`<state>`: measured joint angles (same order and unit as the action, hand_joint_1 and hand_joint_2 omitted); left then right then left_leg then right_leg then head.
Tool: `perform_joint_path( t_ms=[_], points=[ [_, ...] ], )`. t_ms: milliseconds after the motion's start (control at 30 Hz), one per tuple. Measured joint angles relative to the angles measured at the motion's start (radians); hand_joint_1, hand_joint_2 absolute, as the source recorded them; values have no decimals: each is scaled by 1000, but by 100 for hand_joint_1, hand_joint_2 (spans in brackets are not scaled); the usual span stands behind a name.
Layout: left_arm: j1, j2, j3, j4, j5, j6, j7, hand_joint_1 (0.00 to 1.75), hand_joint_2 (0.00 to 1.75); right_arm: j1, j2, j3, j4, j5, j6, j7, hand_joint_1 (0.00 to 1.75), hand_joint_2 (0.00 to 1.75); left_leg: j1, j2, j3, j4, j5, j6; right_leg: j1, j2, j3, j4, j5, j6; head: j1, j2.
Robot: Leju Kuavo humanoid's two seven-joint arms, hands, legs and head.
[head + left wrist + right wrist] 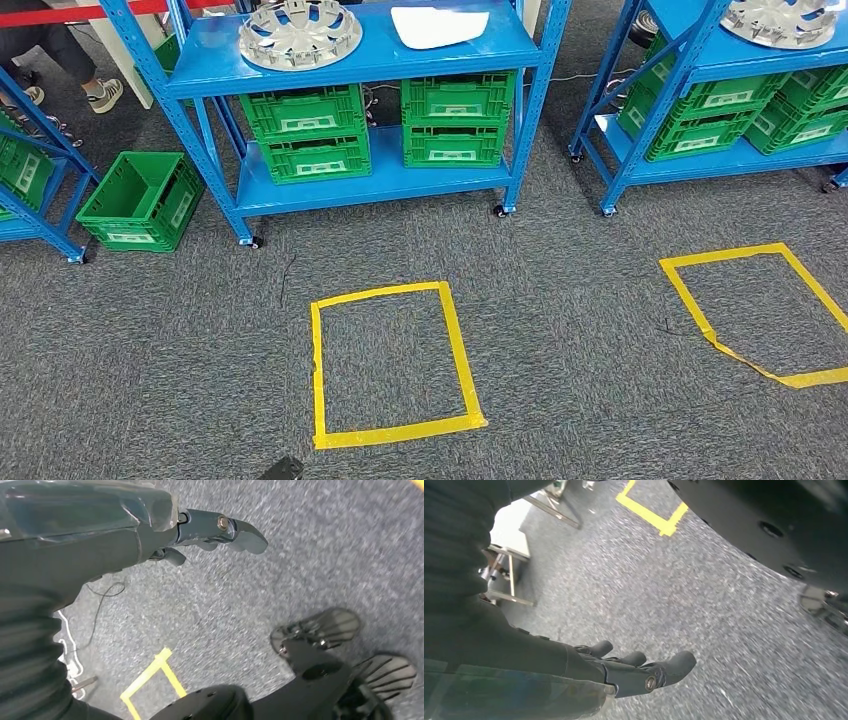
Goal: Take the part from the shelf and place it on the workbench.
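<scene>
part (pixel 300 33): silver wheel cover on blue shelf (pixel 350 62) top, far edge cut off
left hand (pixel 215 532): released, over carpet
right hand (pixel 639 670): released, holding nothing

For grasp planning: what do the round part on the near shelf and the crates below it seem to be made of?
The round part looks like silver-painted plastic or metal: spoked like a wheel cover, with a dull sheen; which of the two is unclear. The green crates look like moulded plastic: ribbed walls, even matt colour. The shelf looks like blue-painted metal.
</scene>
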<state>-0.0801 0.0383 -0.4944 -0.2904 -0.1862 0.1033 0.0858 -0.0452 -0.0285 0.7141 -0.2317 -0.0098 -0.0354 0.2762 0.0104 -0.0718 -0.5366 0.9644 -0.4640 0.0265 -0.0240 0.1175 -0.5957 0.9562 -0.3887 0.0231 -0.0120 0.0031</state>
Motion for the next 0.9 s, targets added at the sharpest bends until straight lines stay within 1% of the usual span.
perform_joint_path(
  t_ms=[433, 467, 500, 567, 600, 633, 900],
  points=[
    [4, 1, 0, 27, 7, -11, 0, 0, 175, -8, 0, 0, 0, 1, 5, 10, 0, 175, 0, 0, 0, 0, 0, 0, 0, 0, 0, 0, 0, 0, 0, 0],
    [4, 1, 0, 28, 7, -12, -1, 43, 175, -8, 0, 0, 0, 2, 5, 10, 0, 175, 0, 0, 0, 0, 0, 0, 0, 0, 0, 0, 0, 0, 0, 0],
    [4, 1, 0, 28, 7, -13, -1, 86, 175, -9, 0, 0, 0, 4, 5, 10, 4, 175, 0, 0, 0, 0, 0, 0, 0, 0, 0, 0, 0, 0, 0, 0],
    [7, 1, 5, 28, 6, -16, 0, 174, 175, -7, 0, -9, 0, 6, 5, 8, 92, 175, 0, 0, 0, 0, 0, 0, 0, 0, 0, 0, 0, 0, 0, 0],
    [11, 1, 13, 28, 7, -19, 1, 175, 175, -4, 1, -22, -1, 7, 5, 4, 135, 175, 0, 0, 0, 0, 0, 0, 0, 0, 0, 0, 0, 0, 0, 0],
    [17, 0, 23, 27, 8, -22, 1, 175, 175, 0, 2, -39, -2, 7, 5, -3, 175, 175, 0, 0, 0, 0, 0, 0, 0, 0, 0, 0, 0, 0, 0, 0],
    [75, -6, 136, 8, 57, -46, -20, 175, 175, 51, 9, -209, -30, 8, 11, -81, 175, 175, 0, 0, -1, 0, 0, 0, 0, 0, -1, 0, 0, 0, 0, 0]
  ],
)
